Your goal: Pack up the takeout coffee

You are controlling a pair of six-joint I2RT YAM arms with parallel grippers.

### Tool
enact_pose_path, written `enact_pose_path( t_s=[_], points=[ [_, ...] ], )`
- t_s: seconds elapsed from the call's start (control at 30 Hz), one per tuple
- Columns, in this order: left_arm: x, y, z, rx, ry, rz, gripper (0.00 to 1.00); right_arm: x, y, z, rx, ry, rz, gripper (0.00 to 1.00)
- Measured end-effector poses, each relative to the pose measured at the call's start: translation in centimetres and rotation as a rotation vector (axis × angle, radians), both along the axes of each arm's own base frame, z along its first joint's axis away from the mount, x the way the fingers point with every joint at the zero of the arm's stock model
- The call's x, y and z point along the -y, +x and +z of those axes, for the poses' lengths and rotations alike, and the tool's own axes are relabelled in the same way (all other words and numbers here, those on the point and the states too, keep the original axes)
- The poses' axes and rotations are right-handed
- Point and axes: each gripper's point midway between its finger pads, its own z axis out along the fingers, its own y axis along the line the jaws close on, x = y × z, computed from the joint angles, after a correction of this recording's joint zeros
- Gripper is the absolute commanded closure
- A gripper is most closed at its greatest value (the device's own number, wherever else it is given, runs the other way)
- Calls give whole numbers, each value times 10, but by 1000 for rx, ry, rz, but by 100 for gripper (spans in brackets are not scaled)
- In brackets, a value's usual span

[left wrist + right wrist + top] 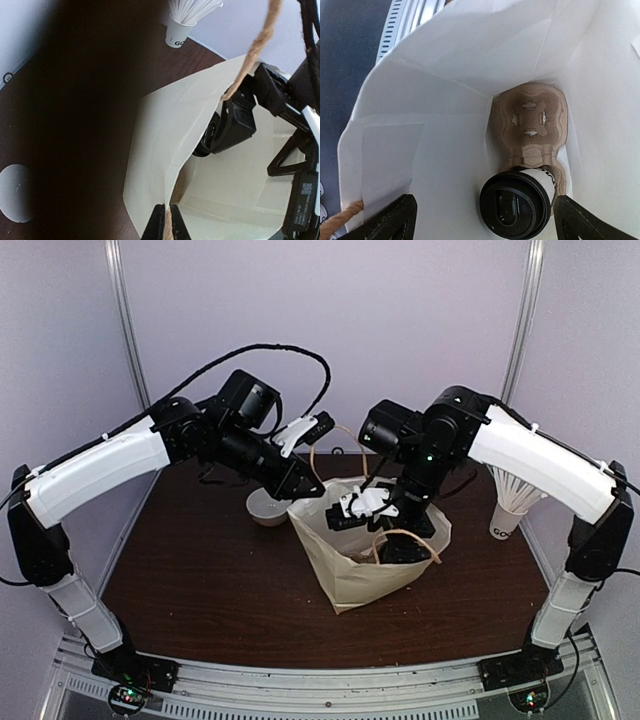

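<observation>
Sitting in the cardboard carrier (532, 120) inside the paper bag (445, 165), the takeout coffee (542, 178) looks light and crushable, best gripped gently below its lid (512, 207). The right gripper (485, 217) gapes wide above it; the left gripper (165, 225) pinches the bag's rim.

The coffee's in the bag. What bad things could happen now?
1. The open right pincer hangs over the cup deep in the bag. Coming out, it might catch the lid or the paper and tip the cup.
2. The left pincer pinches the bag's rim by the handle. A tug could tear the paper or pull the bag over.
3. The cup sits at one end of the carrier, so it may lean.
</observation>
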Motion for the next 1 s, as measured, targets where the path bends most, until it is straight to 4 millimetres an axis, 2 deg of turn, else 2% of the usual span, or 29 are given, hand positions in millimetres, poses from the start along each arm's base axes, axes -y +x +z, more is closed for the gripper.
enact_pose_path(
  t_s=[0.2,0.3,0.47,0.63,0.73,0.83,1.0],
  points=[
    [2,0,3,-6,2,-5,100,-1,-10,12,20,38,43,1],
    [1,0,4,-7,16,-7,100,0,-9,24,51,75,48,1],
    [-7,1,10,17,63,-5,100,0,-7,67,137,191,45,0],
    [-19,7,24,94,111,9,100,13,-5,113,234,313,18,0],
    [-26,12,24,140,152,16,100,25,6,128,283,349,-32,0],
    [-33,15,19,170,197,14,100,40,28,136,329,366,-117,0],
    [-35,14,4,210,259,-7,100,65,59,122,349,350,-259,1]
  ],
)
